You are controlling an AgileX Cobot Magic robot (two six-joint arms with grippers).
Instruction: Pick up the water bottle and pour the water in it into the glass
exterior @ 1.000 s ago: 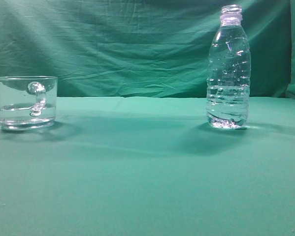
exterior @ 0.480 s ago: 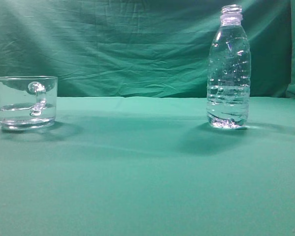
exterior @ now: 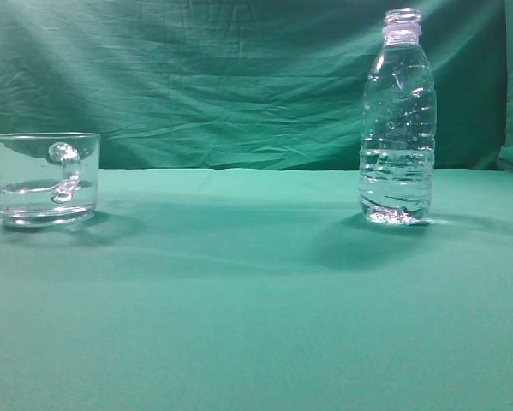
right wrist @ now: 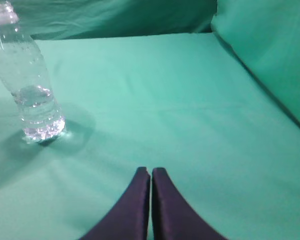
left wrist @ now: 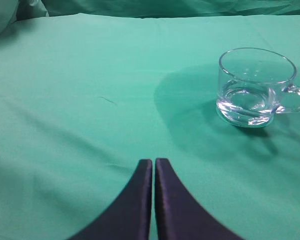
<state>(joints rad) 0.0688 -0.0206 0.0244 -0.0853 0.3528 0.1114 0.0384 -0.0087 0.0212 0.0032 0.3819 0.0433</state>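
The water bottle (exterior: 397,120) stands upright and capless at the right of the green table, with water (exterior: 396,184) filling its lower part. It also shows in the right wrist view (right wrist: 29,80), far to the upper left of my right gripper (right wrist: 151,170), which is shut and empty. The glass (exterior: 44,178) stands at the left with a little clear liquid at its bottom. In the left wrist view the glass (left wrist: 255,87) stands to the upper right of my left gripper (left wrist: 154,161), which is shut and empty. Neither gripper shows in the exterior view.
A green cloth covers the table (exterior: 256,300) and hangs as a backdrop (exterior: 222,77) behind it. A raised green fold (right wrist: 270,55) runs along the right side in the right wrist view.
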